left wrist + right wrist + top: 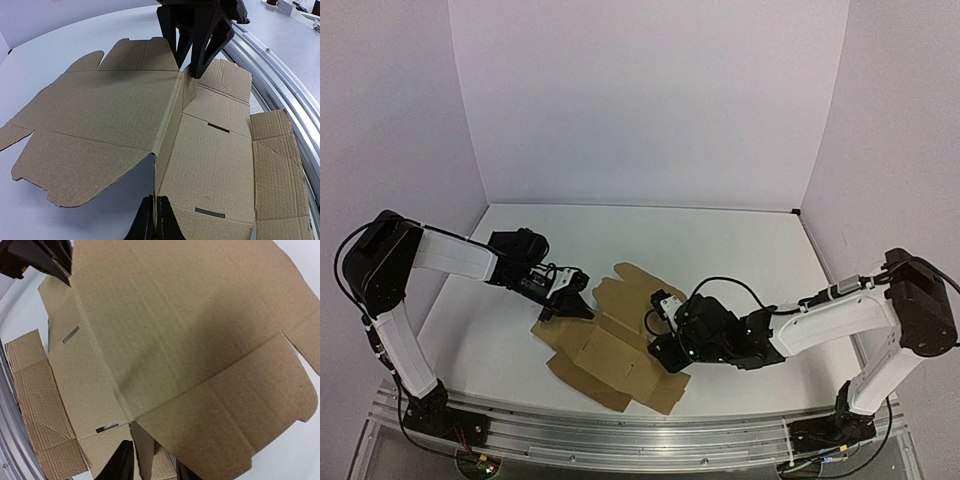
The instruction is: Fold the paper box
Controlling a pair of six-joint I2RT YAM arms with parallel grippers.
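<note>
Left wrist: paper box [100, 110] edge in L hand [155, 212].

paper box [605, 352] on table [740, 250], raised panel's near edge between left gripper [155, 201] fingers, rest spread ahead, right gripper [150, 456] straddling fold's far end

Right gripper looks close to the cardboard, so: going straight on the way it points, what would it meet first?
The box: a raised flap stands between the right gripper's fingers, so it would likely press into that cardboard at once; depth beyond is unclear.
</note>
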